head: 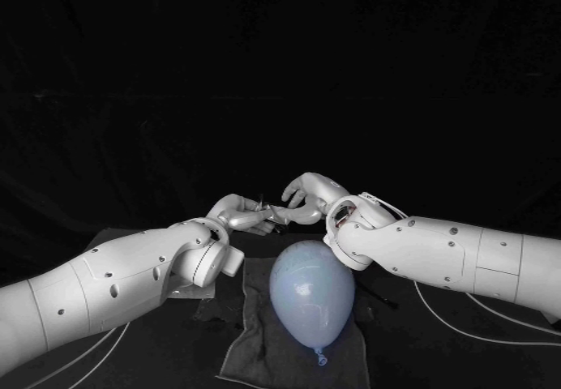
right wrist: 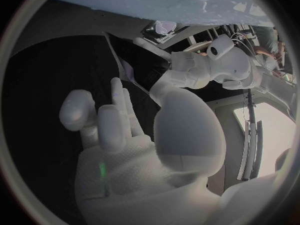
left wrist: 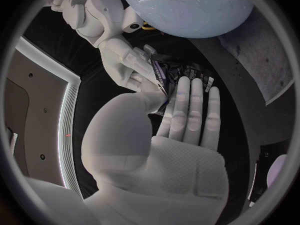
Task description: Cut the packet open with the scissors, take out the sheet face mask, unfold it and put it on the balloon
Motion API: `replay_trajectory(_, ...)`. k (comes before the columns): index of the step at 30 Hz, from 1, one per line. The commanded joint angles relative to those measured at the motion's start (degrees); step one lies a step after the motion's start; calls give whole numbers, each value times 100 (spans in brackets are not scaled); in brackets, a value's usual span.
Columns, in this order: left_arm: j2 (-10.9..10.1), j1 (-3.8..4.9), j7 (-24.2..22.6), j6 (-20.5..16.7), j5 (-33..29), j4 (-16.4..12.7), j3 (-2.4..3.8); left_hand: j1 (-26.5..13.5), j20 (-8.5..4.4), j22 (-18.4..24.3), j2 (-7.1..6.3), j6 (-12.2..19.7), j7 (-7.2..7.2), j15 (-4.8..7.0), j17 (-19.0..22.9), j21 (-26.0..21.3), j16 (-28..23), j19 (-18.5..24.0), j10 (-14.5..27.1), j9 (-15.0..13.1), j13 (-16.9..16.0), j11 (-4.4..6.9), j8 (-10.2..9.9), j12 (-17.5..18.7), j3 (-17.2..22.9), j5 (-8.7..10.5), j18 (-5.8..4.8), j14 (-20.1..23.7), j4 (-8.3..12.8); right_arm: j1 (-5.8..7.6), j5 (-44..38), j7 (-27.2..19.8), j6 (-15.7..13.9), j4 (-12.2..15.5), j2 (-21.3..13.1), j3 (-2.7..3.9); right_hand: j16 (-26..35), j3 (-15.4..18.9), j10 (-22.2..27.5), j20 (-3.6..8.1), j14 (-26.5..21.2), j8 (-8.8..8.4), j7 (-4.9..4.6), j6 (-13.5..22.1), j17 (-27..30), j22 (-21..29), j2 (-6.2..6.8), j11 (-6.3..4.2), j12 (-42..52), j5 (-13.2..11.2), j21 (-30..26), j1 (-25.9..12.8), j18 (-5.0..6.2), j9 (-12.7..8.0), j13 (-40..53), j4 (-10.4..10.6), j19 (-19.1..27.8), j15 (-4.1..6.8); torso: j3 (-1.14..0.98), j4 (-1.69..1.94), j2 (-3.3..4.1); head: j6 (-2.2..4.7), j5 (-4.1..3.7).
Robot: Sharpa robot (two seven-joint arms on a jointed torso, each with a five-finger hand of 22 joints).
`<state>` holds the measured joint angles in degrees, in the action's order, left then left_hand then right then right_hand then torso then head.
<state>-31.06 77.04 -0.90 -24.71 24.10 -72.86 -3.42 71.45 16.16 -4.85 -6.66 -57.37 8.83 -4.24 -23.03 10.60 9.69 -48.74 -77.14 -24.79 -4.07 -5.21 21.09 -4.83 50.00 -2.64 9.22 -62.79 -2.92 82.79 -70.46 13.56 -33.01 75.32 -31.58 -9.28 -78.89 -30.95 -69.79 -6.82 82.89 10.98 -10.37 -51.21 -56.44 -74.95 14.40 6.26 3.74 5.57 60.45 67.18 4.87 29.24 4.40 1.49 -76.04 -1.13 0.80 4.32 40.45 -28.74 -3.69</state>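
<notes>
Head view: left hand (head: 240, 215) and right hand (head: 306, 197) are meeting above the counter (head: 450, 356), just beyond the far end of the balloon (head: 312, 293). A small dark packet (head: 274, 212) is sitting between the two hands, raised off the counter. The balloon is lying on a dark grey cloth (head: 251, 344), knot end toward the robot.

Left wrist view: left hand (left wrist: 181, 135) is holding the packet (left wrist: 181, 74), with straight fingers lying flat along one face and the thumb coming in from the other side. The right hand (left wrist: 128, 65) is reaching in from the opposite side, with its fingertips touching the packet's edge. The balloon (left wrist: 187, 7) is lying close beyond the packet, on the cloth (left wrist: 259, 60).

Right wrist view: right hand (right wrist: 131, 150) is pinching the packet (right wrist: 140, 60) with the thumb stretched up to it, while the other fingers are standing apart and partly curled. The left hand (right wrist: 187, 70) is gripping the same packet from the other side. The balloon (right wrist: 156, 0) is showing just past them.
</notes>
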Motion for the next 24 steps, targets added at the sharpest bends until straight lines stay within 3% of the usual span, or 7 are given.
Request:
replay_trajectory(1,37,11,-5,-23,39,-11,8,-80,4,-11,4,-13,-45,2,-7,45,32,23,-77,-333,-8,24,31,-24,164,-45,106,-52,172,6,-114,129,307,-62,36,2,-20,79,19,-31,21,-38,11,-28,-29,-408,-10,-29,47,132,33,47,103,-15,21,10,-33,-16,2,6,8,4,3)
replay_trajectory(10,62,15,4,-17,49,-30,9,-173,-1,-24,6,-21,-48,6,-11,77,47,20,-92,-357,-10,27,44,-32,238,-75,107,-61,260,7,-201,336,601,-150,146,0,-95,128,-92,-8,87,-42,61,-170,-198,-458,-60,-79,109,332,165,132,79,-20,60,53,-138,23,3,3,9,-27,-5)
replay_trajectory(16,83,18,10,-19,80,-33,9,-238,-6,-36,6,-30,-52,10,-14,106,57,11,-102,-373,-12,31,53,-38,279,-108,111,-68,315,7,-219,384,634,-165,185,-1,-125,267,-186,31,125,-72,105,-298,-270,-487,-60,-120,141,-153,218,109,62,-36,92,186,-205,60,3,5,4,-32,-7)
replay_trajectory(19,89,19,14,-19,89,-28,9,-250,-8,-39,7,-30,-52,10,-15,114,59,6,-104,-376,-12,32,54,-39,286,-113,113,-69,325,7,-222,401,618,-172,190,-2,-143,291,-220,38,138,-70,119,-340,-319,-509,-79,-133,154,-212,269,120,51,-36,102,214,-235,69,2,5,3,-34,-6)
replay_trajectory(23,90,20,17,-7,96,-28,9,-260,-9,-42,8,-31,-53,11,-16,120,61,3,-106,-378,-12,32,55,-40,292,-118,113,-70,335,6,-216,409,548,-186,190,-2,-259,182,-331,70,214,-41,179,-482,-613,-611,-208,-186,185,-216,519,272,4,-29,118,215,-362,114,1,7,5,-40,-9)
replay_trajectory(24,89,20,19,2,99,-31,9,-260,-9,-42,8,-31,-53,11,-16,120,61,3,-106,-378,-12,32,55,-40,292,-118,113,-70,335,6,-212,410,521,-191,188,-2,-300,64,-467,100,240,17,244,-630,-701,-650,-328,-247,232,-255,609,383,-9,-8,139,198,-409,160,0,5,6,-39,-11)
